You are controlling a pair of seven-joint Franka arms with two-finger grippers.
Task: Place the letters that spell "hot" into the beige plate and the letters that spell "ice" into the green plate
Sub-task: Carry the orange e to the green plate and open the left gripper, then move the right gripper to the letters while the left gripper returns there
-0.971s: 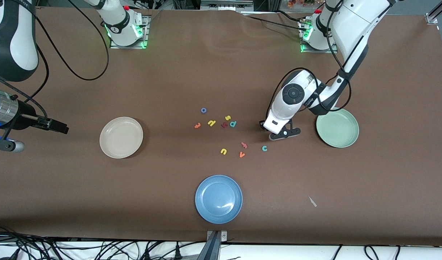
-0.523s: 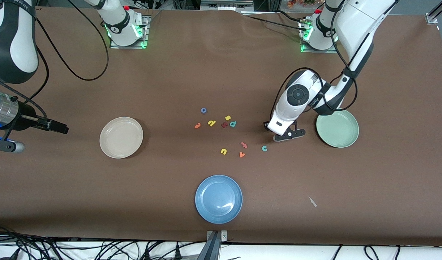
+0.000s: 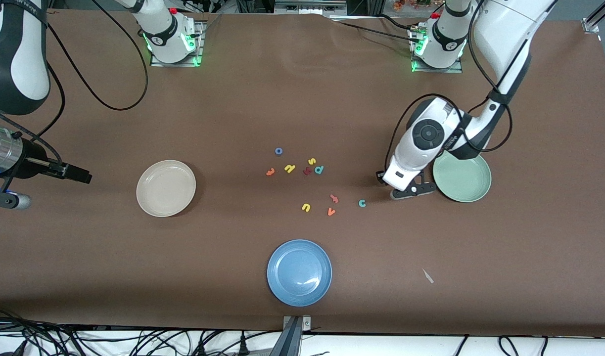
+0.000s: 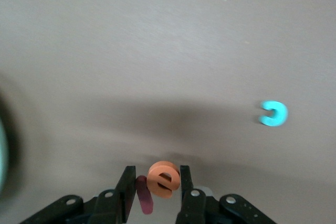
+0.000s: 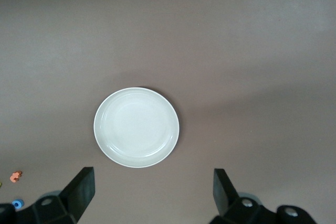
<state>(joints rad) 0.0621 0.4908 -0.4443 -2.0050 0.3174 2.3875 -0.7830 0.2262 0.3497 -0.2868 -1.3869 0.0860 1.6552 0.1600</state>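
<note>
My left gripper (image 4: 156, 178) is shut on the orange "e" (image 4: 164, 179) with the dark red "i" (image 4: 144, 195) pinched beside it. It hangs over bare table (image 3: 406, 190) just beside the green plate (image 3: 462, 175). The teal "c" (image 3: 362, 202) (image 4: 274, 113) lies on the table close by. The blue "o" (image 3: 278, 151), yellow "h" (image 3: 289, 168) and orange "t" (image 3: 270, 171) lie in the loose cluster mid-table. The beige plate (image 3: 166, 188) (image 5: 136, 127) holds nothing. My right gripper (image 3: 82, 174) (image 5: 152, 182) waits open near the right arm's end, beside the beige plate.
A blue plate (image 3: 299, 272) sits nearest the front camera. Other letters lie around: yellow "s" (image 3: 311, 161), teal "p" (image 3: 319, 169), a dark red letter (image 3: 306, 171), yellow "u" (image 3: 306, 207), orange "v" (image 3: 331, 211), a salmon letter (image 3: 334, 199).
My left arm has carried the held "e" and "i" away from the letter cluster toward the green plate. The right arm has barely moved.
</note>
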